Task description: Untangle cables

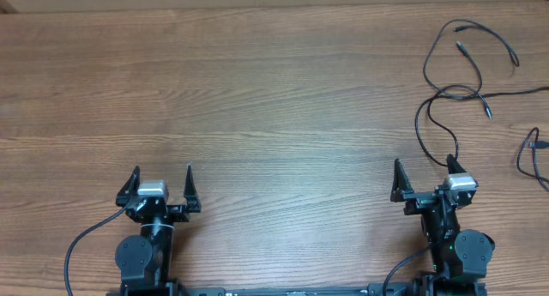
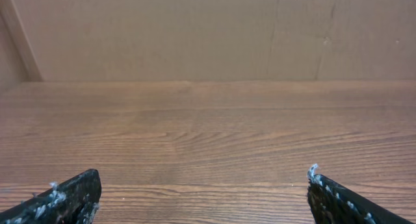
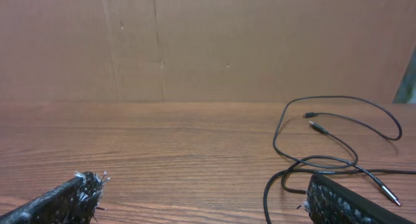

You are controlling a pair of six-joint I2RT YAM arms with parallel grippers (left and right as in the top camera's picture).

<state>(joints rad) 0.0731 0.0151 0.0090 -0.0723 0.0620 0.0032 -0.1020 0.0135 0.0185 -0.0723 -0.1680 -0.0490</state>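
Thin black cables [image 1: 455, 90] lie looped and crossed on the wooden table at the far right, with small plugs at their ends [image 1: 460, 47]. They also show in the right wrist view [image 3: 325, 160], just ahead of the right finger. Another black cable loop [image 1: 533, 154] lies at the right edge. My right gripper [image 1: 424, 170] is open and empty, just short of the nearest cable loop. My left gripper [image 1: 162, 178] is open and empty at the front left, far from the cables; no cable shows in the left wrist view.
A brown cardboard wall [image 3: 208, 42] stands along the table's far edge. The thicker black arm wires [image 1: 81, 244] hang by the arm bases at the front. The wooden tabletop [image 1: 257, 99] spans the view.
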